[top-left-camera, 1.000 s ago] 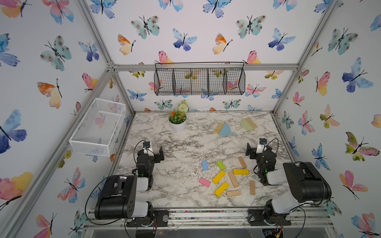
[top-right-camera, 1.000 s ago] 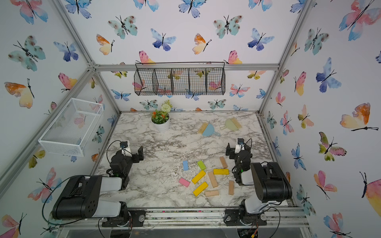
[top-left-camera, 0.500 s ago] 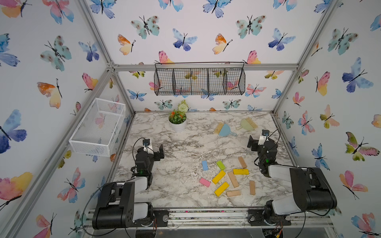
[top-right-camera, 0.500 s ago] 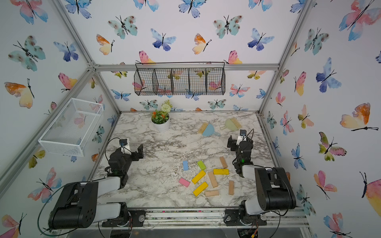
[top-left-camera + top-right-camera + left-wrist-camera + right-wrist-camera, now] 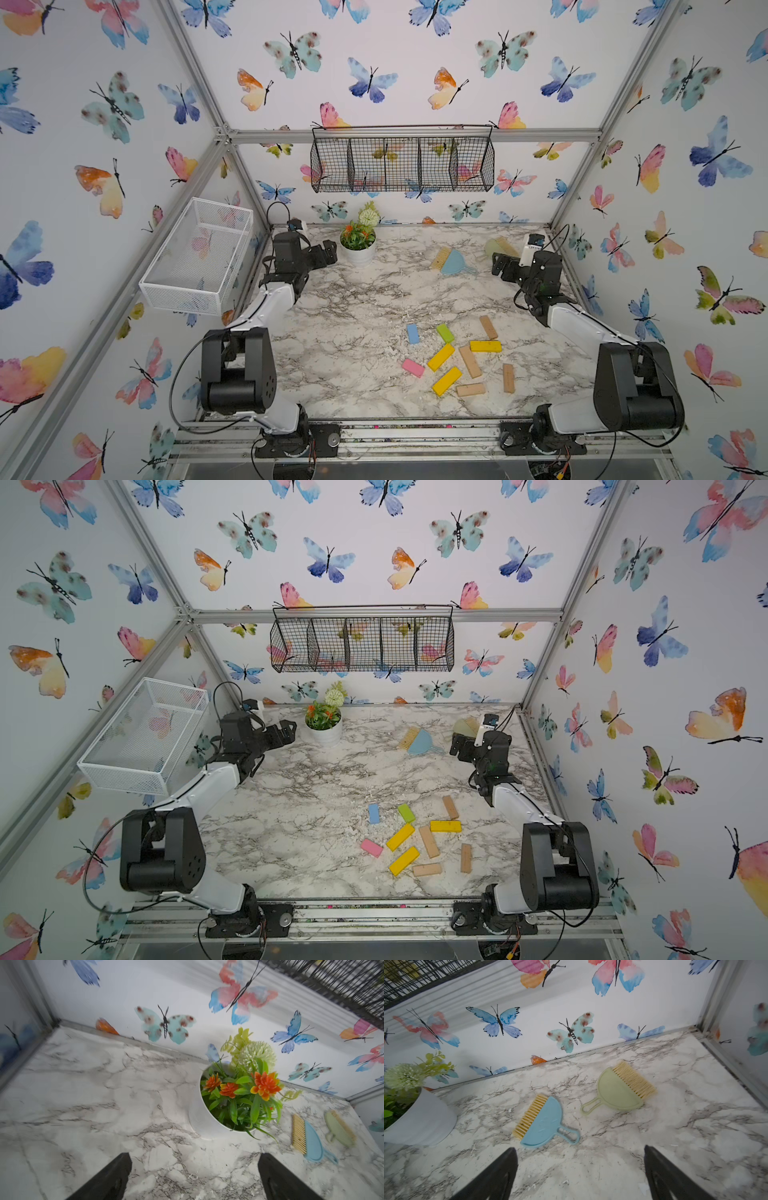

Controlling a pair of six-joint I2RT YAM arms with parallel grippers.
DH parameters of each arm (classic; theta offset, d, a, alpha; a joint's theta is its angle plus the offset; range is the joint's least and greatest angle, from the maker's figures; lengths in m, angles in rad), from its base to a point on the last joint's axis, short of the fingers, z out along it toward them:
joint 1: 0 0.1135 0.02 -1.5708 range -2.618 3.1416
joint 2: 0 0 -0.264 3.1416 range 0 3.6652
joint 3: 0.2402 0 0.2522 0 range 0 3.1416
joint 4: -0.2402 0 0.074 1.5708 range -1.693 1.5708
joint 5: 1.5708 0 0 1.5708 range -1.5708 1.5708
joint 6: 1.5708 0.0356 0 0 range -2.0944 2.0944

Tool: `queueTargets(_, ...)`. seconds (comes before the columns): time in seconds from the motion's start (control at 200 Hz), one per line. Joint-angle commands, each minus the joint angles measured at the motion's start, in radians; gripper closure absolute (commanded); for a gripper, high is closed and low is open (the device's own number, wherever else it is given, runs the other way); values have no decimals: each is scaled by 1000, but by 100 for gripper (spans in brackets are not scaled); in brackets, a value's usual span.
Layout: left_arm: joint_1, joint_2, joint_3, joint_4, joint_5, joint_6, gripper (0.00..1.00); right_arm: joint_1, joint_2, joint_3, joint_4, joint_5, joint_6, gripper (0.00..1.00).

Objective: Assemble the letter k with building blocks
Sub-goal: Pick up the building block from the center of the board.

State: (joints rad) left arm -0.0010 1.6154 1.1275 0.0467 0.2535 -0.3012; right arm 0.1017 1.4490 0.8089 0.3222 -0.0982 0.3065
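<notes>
**A:** How were things laid out, and why?

**B:** The white-and-grey marble-patterned tabletop (image 5: 353,316) was left mostly bare across the centre of both top views, presumably as room for the letter. The white round pot of artificial flowers (image 5: 358,254), the blue plastic mini dustpan with straw brush (image 5: 454,263) and the green plastic mini dustpan with straw brush (image 5: 618,1093) were kept along the upper edge, judged to be clear of the work. The small flat building blocks (image 5: 441,356), in yellow, tan wood, light blue, green and pink, were scattered loose at lower right of centre. No k had been formed.

**A:** And the pincers?

**B:** The left gripper (image 5: 329,254) was seen at upper left, just beside the pot, and the right gripper (image 5: 500,268) at upper right, near the green dustpan. Both were spread wide. Nothing was held or touched, and the blocks were well apart from both.
</notes>
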Motion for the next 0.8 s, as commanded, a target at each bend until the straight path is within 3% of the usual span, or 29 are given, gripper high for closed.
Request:
queueTargets(0.0, -1, 35, 46, -277, 149, -104, 2, 52, 32, 58, -142, -103, 25, 4)
queueTargets(0.155, -2, -102, -60, -194, 117, -76, 2, 195, 78, 162, -277, 30, -52, 2)
queueTargets(0.295, 5, -229, -141, -115, 220, -75, 2, 357, 160, 283, -404, 202, -105, 2)
queueTargets(0.45, 61, -314, -238, 90, 488, -244, 2, 480, 238, 358, -461, 268, -101, 2)
queueTargets(0.511, 68, -325, -250, 132, 540, -268, 2, 513, 260, 374, -469, 283, -102, 2)
queueTargets(0.676, 62, -375, -255, 89, 508, -233, 2, 570, 322, 440, -549, 293, -83, 2)
queueTargets(0.796, 9, -472, -246, -36, 281, -128, 2, 611, 326, 443, -537, 278, -49, 6)
